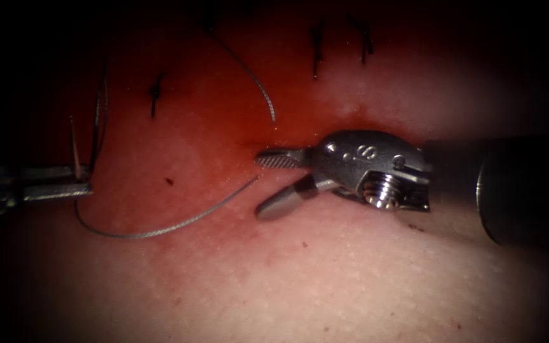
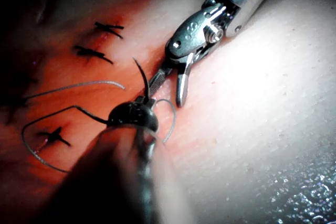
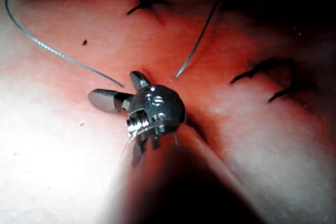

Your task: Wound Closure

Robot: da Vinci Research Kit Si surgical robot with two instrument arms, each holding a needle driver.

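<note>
Tissue (image 1: 325,286) lies bare and pale nearest the endoscope. Above it my right tool (image 1: 260,184) reaches in from the right, wrist nearly level. Its jaws are spread apart and hold nothing, and the upper jaw's tip rests at the cut where the red fluid (image 1: 223,146) pools. I judge that leaves them free to take whatever is offered.

The thread (image 1: 160,230) leaves the tissue just beside those tips and sweeps left in a slack loop. At the view's left edge my left tool (image 1: 84,189) lies flat, jaws clamped on the needle (image 2: 142,80) somewhere along its curve. The point stands up clear of the tissue, probably to keep it safe. Finished stitches (image 1: 316,54) sit farthest back.
</note>
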